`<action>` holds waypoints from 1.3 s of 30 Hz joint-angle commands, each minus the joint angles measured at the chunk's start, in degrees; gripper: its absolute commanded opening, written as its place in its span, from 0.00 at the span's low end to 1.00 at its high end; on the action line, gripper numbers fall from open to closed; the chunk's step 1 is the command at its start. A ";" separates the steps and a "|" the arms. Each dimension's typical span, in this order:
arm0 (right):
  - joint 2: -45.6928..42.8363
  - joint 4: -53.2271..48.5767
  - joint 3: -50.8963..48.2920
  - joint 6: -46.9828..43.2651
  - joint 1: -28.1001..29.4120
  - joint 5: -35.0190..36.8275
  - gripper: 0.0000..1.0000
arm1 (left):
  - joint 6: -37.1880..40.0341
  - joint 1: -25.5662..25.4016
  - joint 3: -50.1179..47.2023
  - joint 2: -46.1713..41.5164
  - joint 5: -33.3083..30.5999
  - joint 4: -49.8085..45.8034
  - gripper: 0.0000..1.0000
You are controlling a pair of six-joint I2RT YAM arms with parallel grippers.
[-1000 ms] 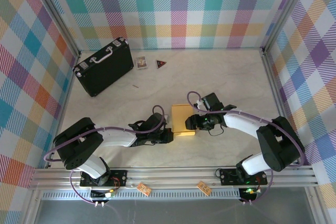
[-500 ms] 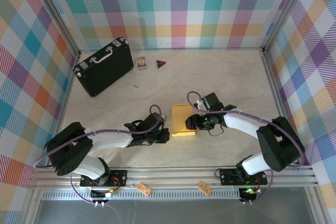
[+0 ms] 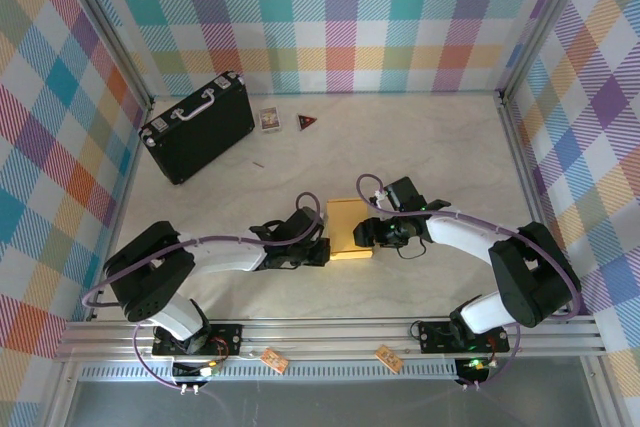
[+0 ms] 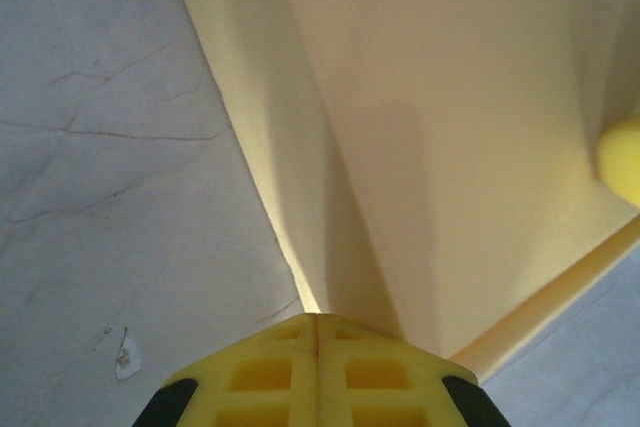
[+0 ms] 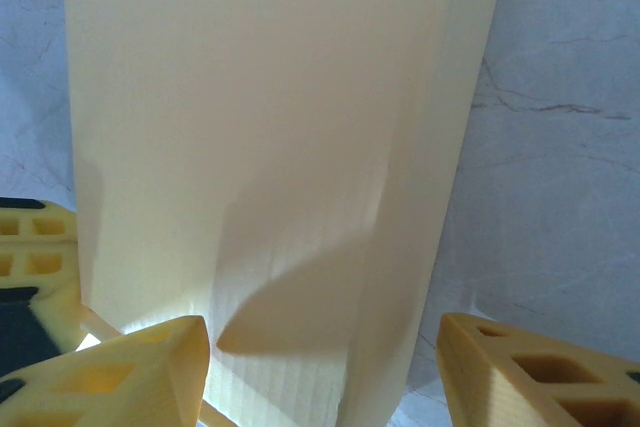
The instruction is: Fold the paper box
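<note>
My closed left gripper [image 3: 318,249] has pushed back in against the left side of the paper box [image 3: 348,227], near the table's [image 3: 450,147] near edge, while my right gripper [image 3: 371,233] straddles its right side with jaws apart, which should brace the fold.

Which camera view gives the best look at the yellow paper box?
The top external view: nearly the whole paper box lies visible on the table. Both wrist views are too close, giving parts of its yellow sides and edges, not its full shape.
</note>
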 commanded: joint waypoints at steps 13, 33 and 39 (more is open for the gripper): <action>1.93 1.47 -0.59 0.87 0.02 -3.80 0.62 | 0.55 0.57 -0.52 5.10 4.66 8.70 0.00; 3.44 7.95 -1.79 6.15 0.24 -12.00 0.61 | -8.79 0.61 -6.00 10.48 17.60 35.44 0.00; 1.78 4.91 -1.54 4.58 0.31 -8.58 0.61 | -4.57 1.13 -4.93 5.64 13.31 21.76 0.00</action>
